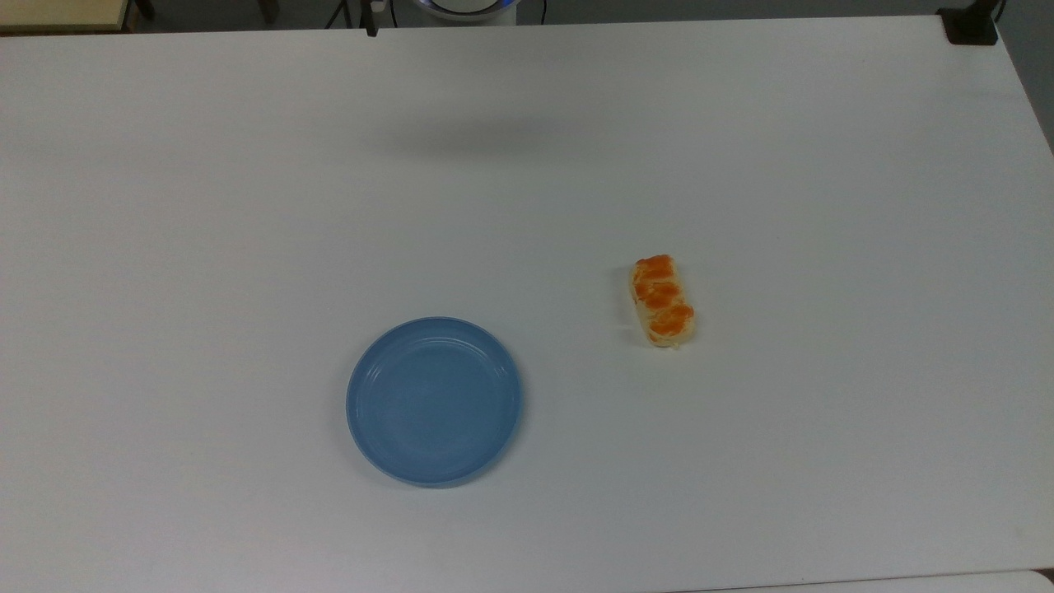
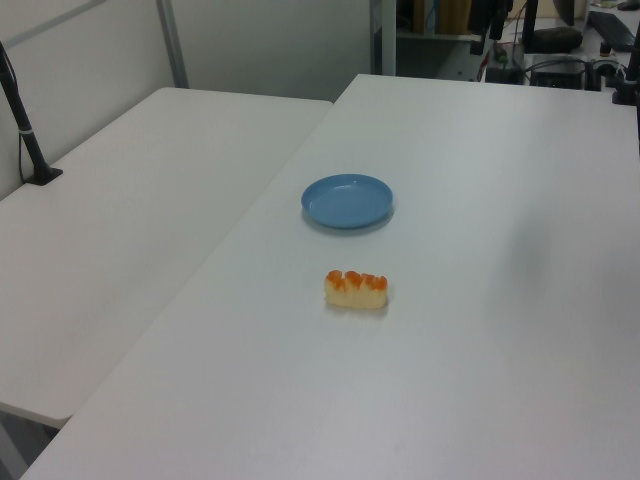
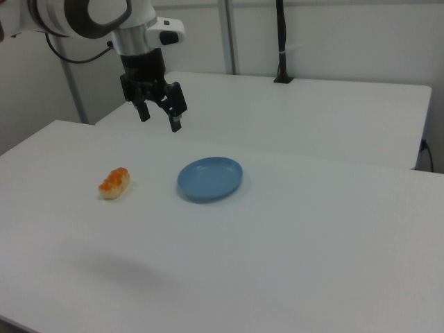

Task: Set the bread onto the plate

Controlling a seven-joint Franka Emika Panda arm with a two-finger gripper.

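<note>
The hand (image 3: 160,115) hangs high above the white bench (image 1: 741,165) with its fingers spread apart and empty, while the bread (image 1: 663,301) lies flat on the bench, well apart from the blue plate (image 1: 434,401) nearer the top view's bottom edge.

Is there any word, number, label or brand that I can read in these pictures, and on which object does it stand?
No readable text stands on anything here.
The bread: no print, just orange patches.
The plate: plain blue, no mark.
The table: plain white.
The gripper, fingers spread: no label can be read on it.
</note>
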